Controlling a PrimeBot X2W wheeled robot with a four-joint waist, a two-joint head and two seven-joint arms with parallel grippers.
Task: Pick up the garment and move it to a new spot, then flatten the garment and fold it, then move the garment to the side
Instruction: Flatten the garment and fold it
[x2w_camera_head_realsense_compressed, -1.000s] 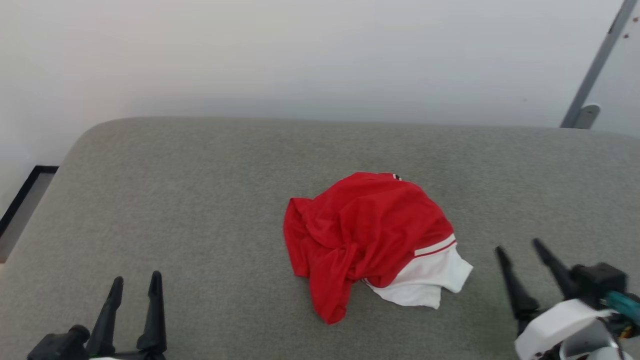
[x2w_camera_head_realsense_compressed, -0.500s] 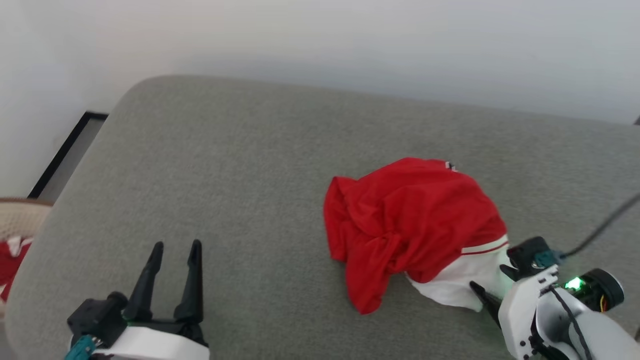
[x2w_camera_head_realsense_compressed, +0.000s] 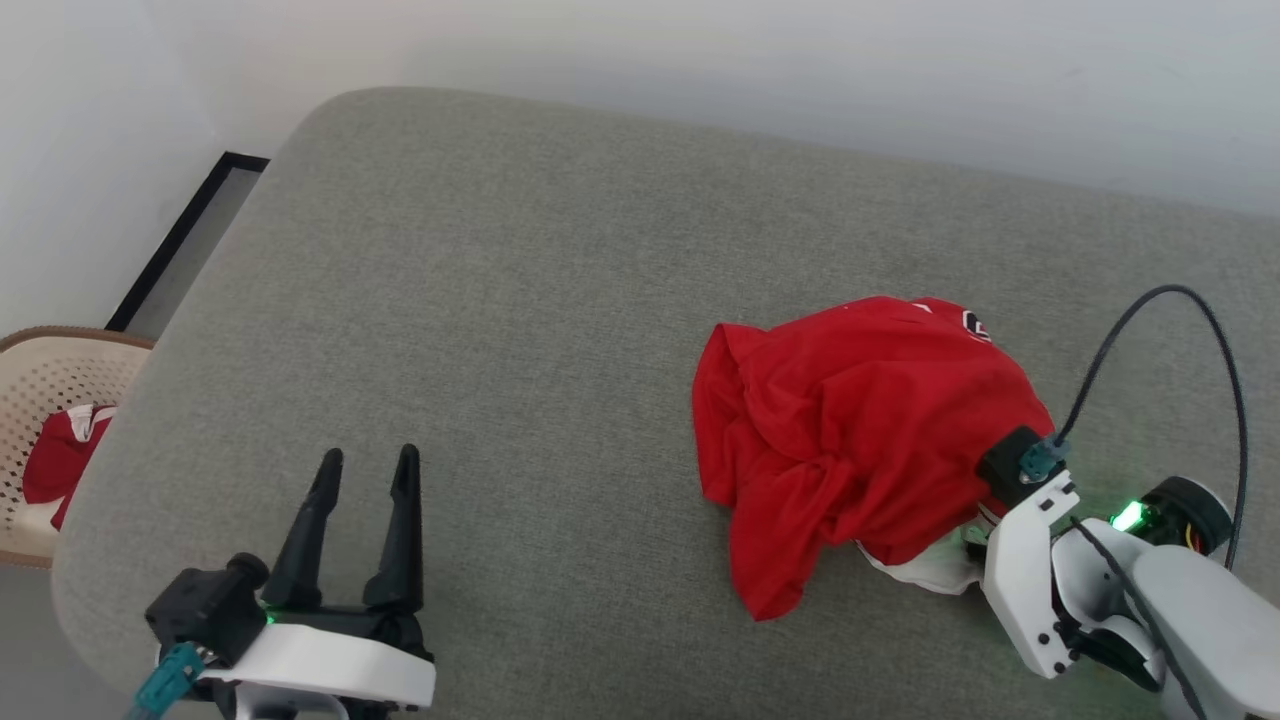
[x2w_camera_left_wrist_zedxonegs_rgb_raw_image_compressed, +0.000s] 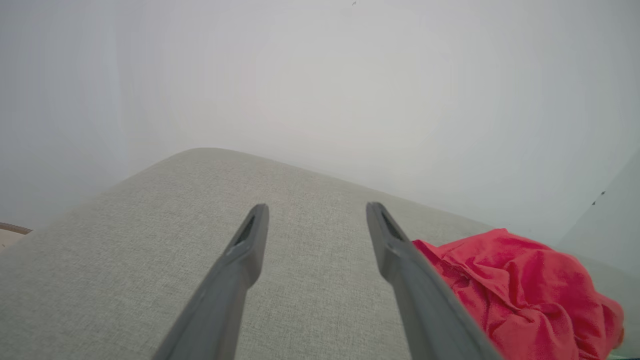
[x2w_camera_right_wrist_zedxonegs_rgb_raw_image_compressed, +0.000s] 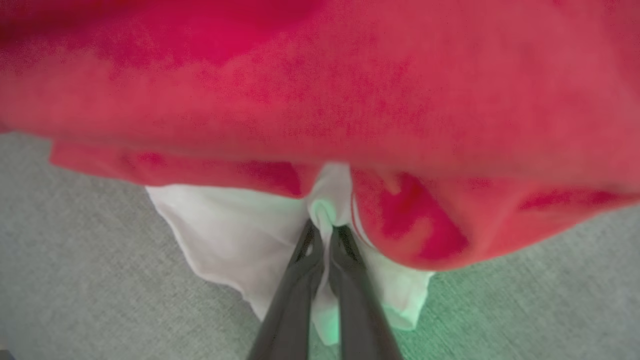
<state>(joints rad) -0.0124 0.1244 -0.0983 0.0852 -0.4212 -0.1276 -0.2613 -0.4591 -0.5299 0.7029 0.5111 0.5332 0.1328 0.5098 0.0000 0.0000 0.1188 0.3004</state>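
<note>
The garment (x2w_camera_head_realsense_compressed: 860, 420) is a crumpled bright-red heap on the grey cushion (x2w_camera_head_realsense_compressed: 500, 300), right of centre. Its white end panel (x2w_camera_head_realsense_compressed: 925, 572) peeks out at the lower right. In the right wrist view, my right gripper (x2w_camera_right_wrist_zedxonegs_rgb_raw_image_compressed: 324, 230) is shut on a pinch of the white panel (x2w_camera_right_wrist_zedxonegs_rgb_raw_image_compressed: 225, 225), with the red cloth (x2w_camera_right_wrist_zedxonegs_rgb_raw_image_compressed: 320, 100) bunched above it. In the head view its fingers are hidden under the garment's right edge, and the white wrist (x2w_camera_head_realsense_compressed: 1030, 570) shows there. My left gripper (x2w_camera_head_realsense_compressed: 365, 460) stands open over bare cushion at the lower left, well apart from the garment (x2w_camera_left_wrist_zedxonegs_rgb_raw_image_compressed: 525, 290).
A beige perforated basket (x2w_camera_head_realsense_compressed: 40, 400) holding red cloth stands on the floor past the cushion's left edge. A black cable (x2w_camera_head_realsense_compressed: 1200, 310) loops above my right arm. A pale wall (x2w_camera_head_realsense_compressed: 700, 50) runs behind the cushion.
The head camera has swung, shifting the whole picture. My right gripper went from open beside the garment to its right edge and shut on the white panel. The left gripper stayed open.
</note>
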